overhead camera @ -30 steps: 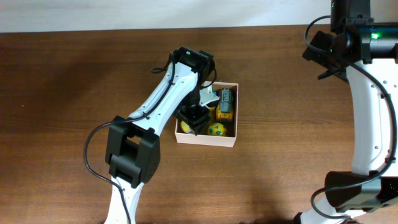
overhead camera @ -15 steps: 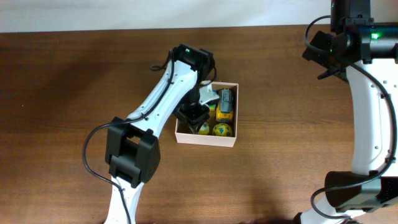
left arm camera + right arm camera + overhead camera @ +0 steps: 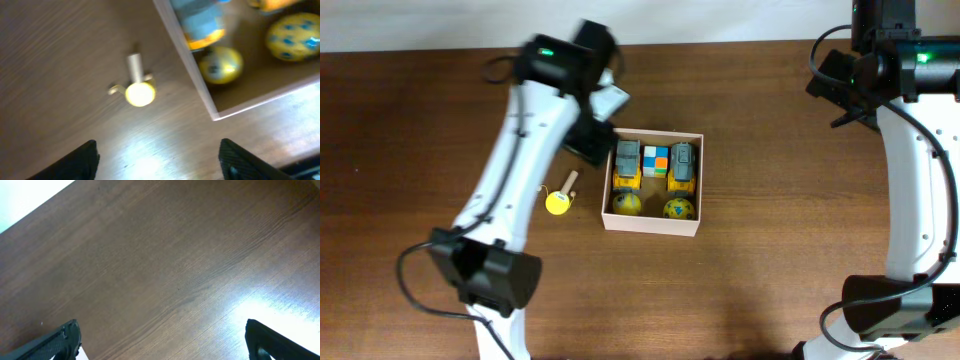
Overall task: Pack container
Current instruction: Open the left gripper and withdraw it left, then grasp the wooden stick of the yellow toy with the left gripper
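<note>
Overhead, I see the box mid-frame, holding toys. My left tool and right tool both gape, empty.

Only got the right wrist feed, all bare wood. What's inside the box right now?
Observer: The container holds two yellow trucks, a coloured cube between them, and two yellow balls.
Operator: Anything left outside?
Observer: One yellow toy with a wooden peg lies on the table, beside the container on the left arm's side, not touching it.
Operator: Left hand holding anything?
Observer: No. The left hand is open and empty, above the table near that toy.
</note>
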Tool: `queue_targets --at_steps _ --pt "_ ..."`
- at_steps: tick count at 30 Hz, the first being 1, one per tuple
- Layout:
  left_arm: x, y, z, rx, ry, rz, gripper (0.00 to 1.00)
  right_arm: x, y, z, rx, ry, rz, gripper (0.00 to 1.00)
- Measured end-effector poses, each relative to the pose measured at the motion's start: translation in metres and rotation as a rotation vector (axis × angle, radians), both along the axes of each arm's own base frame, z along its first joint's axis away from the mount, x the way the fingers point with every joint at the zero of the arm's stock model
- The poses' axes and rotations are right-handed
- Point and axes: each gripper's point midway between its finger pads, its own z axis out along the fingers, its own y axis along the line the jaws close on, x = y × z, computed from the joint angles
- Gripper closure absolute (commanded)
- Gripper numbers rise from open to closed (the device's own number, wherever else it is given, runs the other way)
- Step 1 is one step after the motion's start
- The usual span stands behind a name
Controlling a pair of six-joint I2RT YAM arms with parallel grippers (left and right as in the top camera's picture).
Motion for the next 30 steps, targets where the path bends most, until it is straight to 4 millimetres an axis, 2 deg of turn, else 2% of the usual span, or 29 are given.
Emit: queue_targets --at_steps 3,7,16,30 --pt "0.007 0.026 -0.001 0.021 -0.005 0.056 0.19 0.0 0.0 0.0 0.0 0.0 0.0 0.01" --pt "0.013 0.039 -0.017 0.035 0.012 0.076 0.19 0.0 0.0 0.0 0.0 0.0 0.0 0.01" --pt "0.026 0.045 -0.075 0.047 0.029 0.078 0.2 0.0 0.0 0.0 0.0 0.0 0.0 0.01" --pt "0.021 0.057 -0.151 0.046 0.056 0.098 0.26 0.0 0.0 0.0 0.0 0.0 0.0 0.01"
